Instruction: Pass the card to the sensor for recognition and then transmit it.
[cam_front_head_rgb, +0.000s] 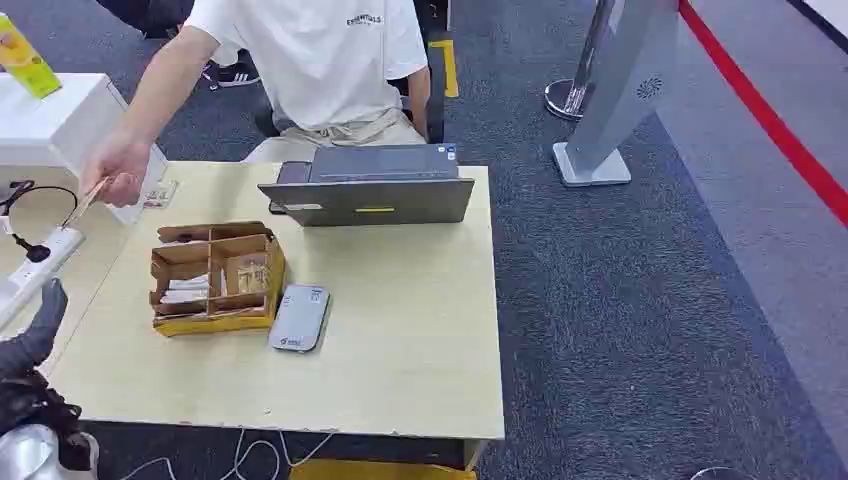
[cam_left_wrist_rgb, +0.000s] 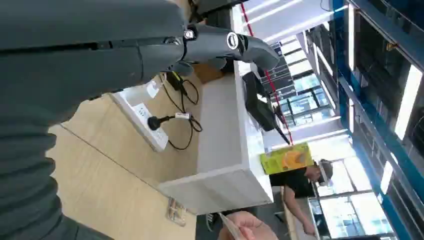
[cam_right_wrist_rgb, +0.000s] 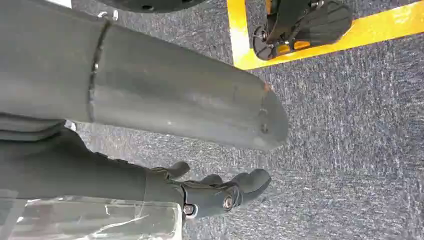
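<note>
table (cam_front_head_rgb: 400, 330): pale yellow-beige wood grain
sensor (cam_front_head_rgb: 299, 317): light grey, small dark print at one end
cardboard box (cam_front_head_rgb: 215, 275): brown, yellow base strip
laptop (cam_front_head_rgb: 372, 187): dark grey, small yellow-green mark on the front edge
carpet (cam_front_head_rgb: 620, 300): dark blue-grey speckle, red stripe, yellow line
left hand (cam_front_head_rgb: 35, 330): black fingers, grey thumb
right hand (cam_right_wrist_rgb: 220, 192): dark grey, black fingers
power strip (cam_left_wrist_rgb: 142, 120): white, black plug and cable
person's shirt (cam_front_head_rgb: 320, 50): white, small dark lettering
carton (cam_front_head_rgb: 25, 60): yellow-green

One laptop (cam_front_head_rgb: 375, 186), one cardboard box (cam_front_head_rgb: 215, 277), one card (cam_front_head_rgb: 84, 203).
</note>
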